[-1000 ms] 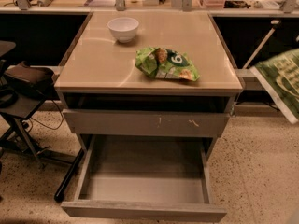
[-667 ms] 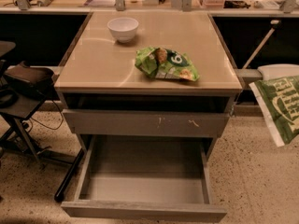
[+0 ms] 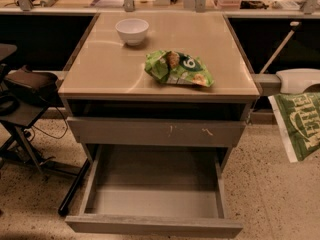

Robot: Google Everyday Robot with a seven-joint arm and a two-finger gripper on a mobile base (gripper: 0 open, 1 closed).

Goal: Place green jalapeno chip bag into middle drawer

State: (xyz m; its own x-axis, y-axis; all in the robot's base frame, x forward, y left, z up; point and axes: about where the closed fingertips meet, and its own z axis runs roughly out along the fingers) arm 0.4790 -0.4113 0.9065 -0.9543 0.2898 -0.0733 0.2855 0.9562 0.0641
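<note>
Beige cabinet top carries white bowl; middle drawer open below; gripper out of view past right edge pinches hanging green jalapeno chip bag

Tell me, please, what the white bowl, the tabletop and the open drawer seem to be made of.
White bowl: likely glazed ceramic or plastic; smooth, faint shine. Tabletop: probably beige laminate; glossy reflections. Middle drawer: matte grey, metal or laminate, unclear. The claw sits out of view past the right edge, above the green jalapeno chip bag.
</note>
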